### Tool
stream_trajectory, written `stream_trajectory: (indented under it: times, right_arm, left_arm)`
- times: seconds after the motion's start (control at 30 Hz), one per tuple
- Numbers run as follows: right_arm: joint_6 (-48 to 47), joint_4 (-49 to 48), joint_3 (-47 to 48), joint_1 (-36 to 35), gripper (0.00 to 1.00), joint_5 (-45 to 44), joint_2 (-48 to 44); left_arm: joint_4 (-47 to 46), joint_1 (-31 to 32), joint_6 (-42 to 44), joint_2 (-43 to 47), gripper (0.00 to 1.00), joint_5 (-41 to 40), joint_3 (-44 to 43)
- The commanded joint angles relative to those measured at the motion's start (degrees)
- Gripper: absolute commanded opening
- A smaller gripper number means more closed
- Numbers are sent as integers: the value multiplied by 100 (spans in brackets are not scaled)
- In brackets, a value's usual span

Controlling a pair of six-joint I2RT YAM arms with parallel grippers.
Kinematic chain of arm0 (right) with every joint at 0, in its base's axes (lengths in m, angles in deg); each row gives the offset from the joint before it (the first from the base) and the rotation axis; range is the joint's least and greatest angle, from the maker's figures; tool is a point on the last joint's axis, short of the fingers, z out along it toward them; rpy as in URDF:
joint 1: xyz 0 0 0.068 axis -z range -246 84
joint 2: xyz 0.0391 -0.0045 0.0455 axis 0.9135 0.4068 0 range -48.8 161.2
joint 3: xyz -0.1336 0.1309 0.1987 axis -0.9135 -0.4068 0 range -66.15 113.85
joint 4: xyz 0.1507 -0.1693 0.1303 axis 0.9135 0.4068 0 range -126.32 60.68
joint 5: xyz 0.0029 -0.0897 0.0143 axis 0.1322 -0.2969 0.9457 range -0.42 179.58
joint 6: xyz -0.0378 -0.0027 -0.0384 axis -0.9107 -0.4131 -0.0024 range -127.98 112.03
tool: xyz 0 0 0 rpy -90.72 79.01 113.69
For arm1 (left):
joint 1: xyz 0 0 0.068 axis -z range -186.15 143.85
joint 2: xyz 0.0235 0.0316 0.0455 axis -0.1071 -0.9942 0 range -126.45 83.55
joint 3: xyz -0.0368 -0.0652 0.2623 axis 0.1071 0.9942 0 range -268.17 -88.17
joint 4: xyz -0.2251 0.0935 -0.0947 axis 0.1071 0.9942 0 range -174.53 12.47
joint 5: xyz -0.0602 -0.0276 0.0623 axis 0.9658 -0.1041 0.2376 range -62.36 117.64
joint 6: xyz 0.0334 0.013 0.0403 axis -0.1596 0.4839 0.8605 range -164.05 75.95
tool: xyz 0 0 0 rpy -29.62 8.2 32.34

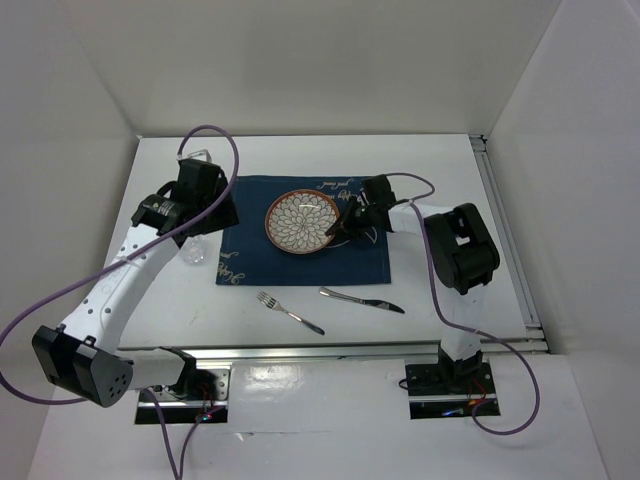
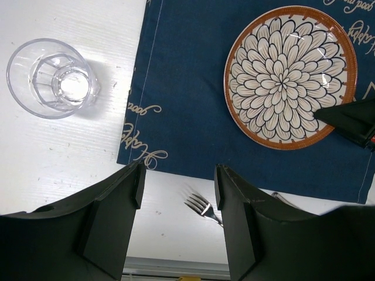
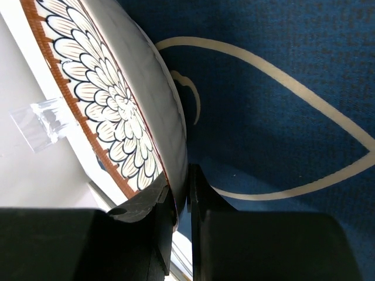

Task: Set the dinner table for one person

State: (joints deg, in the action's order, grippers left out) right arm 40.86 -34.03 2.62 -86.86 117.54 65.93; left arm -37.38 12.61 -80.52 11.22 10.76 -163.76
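One plate (image 1: pixel 303 222) on placemat (image 1: pixel 300 265): right fingers (image 3: pixel 202 211) pinched on its rim at 3 o'clock. Empty left fingers (image 2: pixel 234 205) spread wide above desk (image 1: pixel 450 180)

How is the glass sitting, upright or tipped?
Upright: the glass shows its round rim ringing its base from above, standing on the dinner table.

Left gripper (image 2: pixel 179 184) wide apart, aimed down, right gripper (image 3: pixel 183 193) pinched nearly closed
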Motion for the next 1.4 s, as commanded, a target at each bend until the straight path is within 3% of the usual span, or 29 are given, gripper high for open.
stream_trajectory:
  times: [0.0,0.13,0.23,0.27,0.3,0.33,0.43,0.6,0.73,0.9,0.97,1.2,1.37]
  right_arm:
    - [118,-748,189,-49,0,482,-241]
    - [64,-510,241,-49,1,429,-241]
    - [3,-317,303,-49,23,376,-241]
    - [3,-316,303,-49,35,315,-241]
    - [3,-255,303,-49,56,315,-241]
    - [3,-124,303,-49,64,210,-320]
    - [-216,305,435,-102,82,-185,-531]
    - [-778,1071,646,-260,97,-1204,-1338]
    - [-1427,1608,568,-549,99,-2380,-2138]
    - [-2597,1765,5,-1533,90,-2612,-2904]
    - [-2888,2064,-56,-2163,85,-2752,-2904]
    - [-3144,2066,-311,-3975,78,-3481,-2528]
    - [-3257,1951,-304,-4496,78,-3648,-1921]
  left_arm:
    - [-57,-31,-62,150,67,-87,-17]
    - [-57,-31,-62,150,67,-34,-17]
    - [-57,-31,-62,150,67,-34,-17]
    - [-57,-31,-62,150,67,-34,-17]
    - [-57,-31,-62,150,67,-34,-17]
    - [-57,-31,-62,150,67,-34,-17]
    - [-57,-31,-115,150,67,19,-69]
    - [-57,-31,-167,150,67,80,-17]
    - [-57,-31,-220,150,67,80,36]
    - [161,-31,-360,150,67,-341,-122]
    - [434,-92,-633,150,67,-675,-298]
    - [646,-391,-739,220,67,-676,-544]
    - [839,-558,-739,396,67,-676,-860]
